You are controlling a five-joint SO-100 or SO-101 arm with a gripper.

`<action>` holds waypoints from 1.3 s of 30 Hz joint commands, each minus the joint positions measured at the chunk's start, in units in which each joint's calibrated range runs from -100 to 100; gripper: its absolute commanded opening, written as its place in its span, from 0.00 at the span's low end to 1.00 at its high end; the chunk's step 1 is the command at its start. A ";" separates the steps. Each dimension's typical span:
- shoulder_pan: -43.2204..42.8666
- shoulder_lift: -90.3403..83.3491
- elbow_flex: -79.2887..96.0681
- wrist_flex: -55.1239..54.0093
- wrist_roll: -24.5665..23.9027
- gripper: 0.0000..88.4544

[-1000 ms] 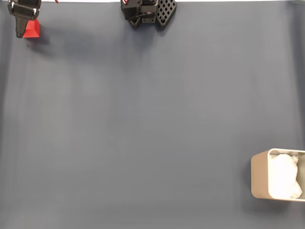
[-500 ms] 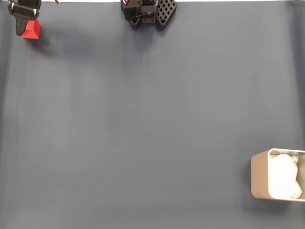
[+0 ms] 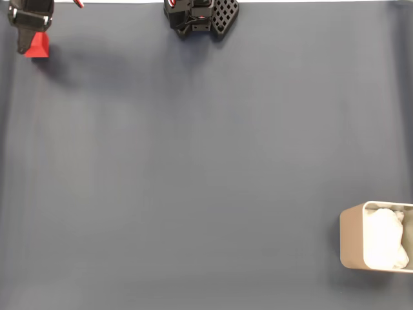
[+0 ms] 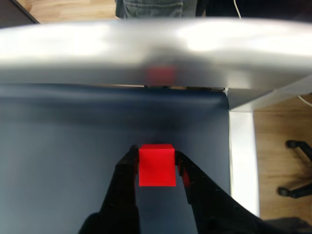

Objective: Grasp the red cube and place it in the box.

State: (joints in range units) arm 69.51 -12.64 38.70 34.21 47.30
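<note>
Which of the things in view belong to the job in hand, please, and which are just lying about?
Belonging to the job:
- red cube, between the gripper fingers
- beige box with white lining, far corner in the fixed view

Just lying about:
- dark blue mat
- black arm base
- chair base on the wooden floor

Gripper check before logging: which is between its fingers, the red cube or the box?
The red cube, clamped between the gripper fingers; the beige box sits far off, untouched.

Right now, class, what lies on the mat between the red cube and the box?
Nothing: in the fixed view, bare dark mat runs from the red cube to the box.
</note>
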 commanded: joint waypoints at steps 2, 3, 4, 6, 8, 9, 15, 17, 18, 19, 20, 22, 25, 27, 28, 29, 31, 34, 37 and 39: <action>-3.81 -5.22 -4.67 1.78 1.17 0.09; -4.88 -5.65 -5.58 2.51 1.42 0.09; -6.02 -6.00 -6.58 3.17 1.61 0.09; -8.43 -6.69 -8.41 4.07 2.00 0.09; -11.06 -7.29 -10.32 5.38 2.49 0.09; -12.41 -7.47 -11.42 6.12 2.74 0.09; -21.14 -8.16 -16.16 10.05 4.00 0.09; -24.27 -8.68 -16.53 10.22 4.59 0.09; -25.83 -8.94 -16.62 10.22 4.88 0.09; -27.39 -9.11 -16.80 10.22 5.08 0.09; -28.96 -9.37 -16.80 10.22 5.32 0.09; -32.01 -9.98 -16.80 10.22 5.71 0.09; -36.41 -10.67 -16.80 10.30 6.20 0.09; -39.18 -10.93 -16.98 10.30 6.50 0.09; -40.46 -10.93 -17.26 10.30 6.50 0.09; -41.67 -10.93 -17.71 10.38 6.50 0.09; -44.01 -10.59 -18.81 10.96 6.50 0.10; -47.14 -9.03 -21.64 12.35 6.25 0.10; -49.98 -8.59 -23.19 12.84 6.20 0.10; -51.90 -8.77 -23.28 12.84 6.35 0.10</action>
State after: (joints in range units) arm 20.18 -20.71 18.26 46.86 53.60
